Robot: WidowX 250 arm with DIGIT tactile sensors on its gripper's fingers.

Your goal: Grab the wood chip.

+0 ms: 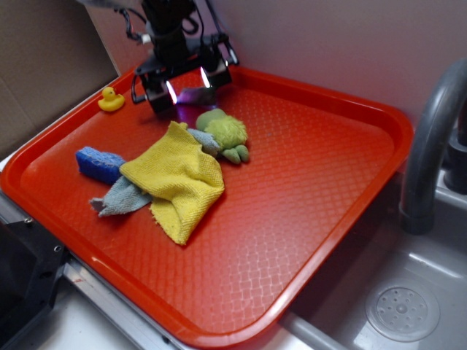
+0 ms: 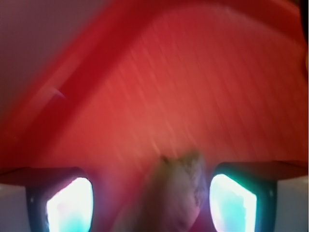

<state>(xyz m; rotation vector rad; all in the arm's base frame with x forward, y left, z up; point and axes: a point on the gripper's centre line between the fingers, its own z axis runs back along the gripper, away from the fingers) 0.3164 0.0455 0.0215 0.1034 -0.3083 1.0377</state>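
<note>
The wood chip (image 2: 176,193) lies between the two fingers of the gripper (image 1: 188,89) at the far end of the red tray (image 1: 328,182), close to the back rim; in the exterior view it shows only as a dark patch under the gripper, and the wrist view is blurred, showing a pale brown rough piece rising between the lit fingertips. The jaws stand spread, with a gap on each side of the chip, so nothing is pinched yet. By my judgement the approach is done and the closing and lifting are left. Near by on the tray lie the green plush toy (image 1: 225,135), a yellow cloth (image 1: 177,179), a blue sponge (image 1: 98,163) and a yellow duck (image 1: 111,100). No brand, label or writing can be read anywhere.
</note>
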